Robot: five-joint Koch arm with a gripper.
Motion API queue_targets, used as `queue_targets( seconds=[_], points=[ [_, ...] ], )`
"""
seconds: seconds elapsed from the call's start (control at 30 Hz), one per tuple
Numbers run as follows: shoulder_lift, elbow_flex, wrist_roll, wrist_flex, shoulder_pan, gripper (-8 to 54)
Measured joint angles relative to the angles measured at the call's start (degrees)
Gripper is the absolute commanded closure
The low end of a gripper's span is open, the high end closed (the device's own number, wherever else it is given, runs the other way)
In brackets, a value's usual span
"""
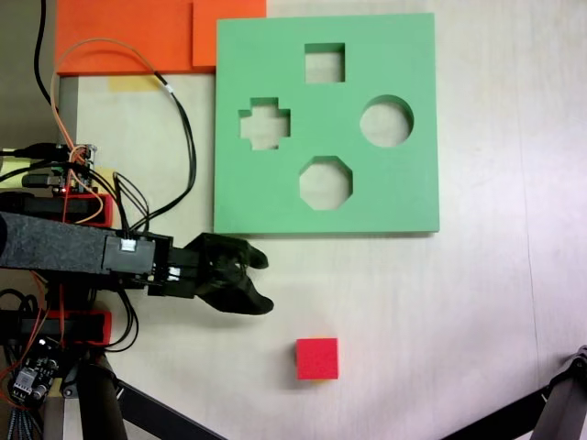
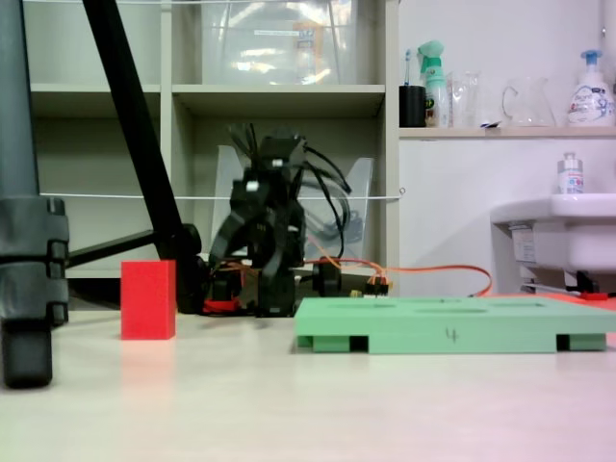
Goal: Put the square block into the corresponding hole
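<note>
The square block (image 1: 316, 357) is a small red cube standing alone on the pale table, below the green board (image 1: 413, 192); in a fixed view from table level the block (image 2: 148, 299) stands left of the board (image 2: 452, 322). The corresponding hole (image 1: 325, 62) is the square cutout near the board's top edge, beside cross-shaped, round and octagonal cutouts. My black gripper (image 1: 264, 282) reaches in from the left, just below the board's lower left corner and up-left of the block. It is open with nothing between its jaws. From table level the gripper (image 2: 260, 265) faces the camera.
Flat orange foam slabs (image 1: 138, 32) lie at the top left, touching the board's corner. Wires and the arm's base (image 1: 73, 202) crowd the left side. Black tripod legs (image 1: 147, 408) cross the bottom corners; one tripod leg (image 2: 29, 250) stands close at the left.
</note>
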Motion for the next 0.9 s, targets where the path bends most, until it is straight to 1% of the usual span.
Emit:
queue_targets(
  seconds=[0.1,0.23,0.37,0.47,0.57,0.63,0.77,0.8,0.87,0.9],
  points=[
    [0.0,-6.7,6.6,15.8,0.0,17.6],
    [0.0,-12.3,10.8,24.2,-1.6,17.5],
    [0.0,-19.2,10.6,27.6,-1.7,17.5],
    [0.0,-21.2,10.2,30.9,-1.7,17.5],
    [-0.1,-29.4,8.6,33.4,-1.7,17.5],
    [-0.3,-30.0,7.8,34.9,-1.8,17.6],
    [-4.9,-32.3,5.6,36.1,-0.6,17.4],
    [-6.7,-32.3,5.2,36.1,-0.2,16.2],
    [-11.2,-34.7,4.7,36.1,0.8,4.8],
    [-12.4,-36.8,4.7,36.1,1.0,2.2]
  ],
)
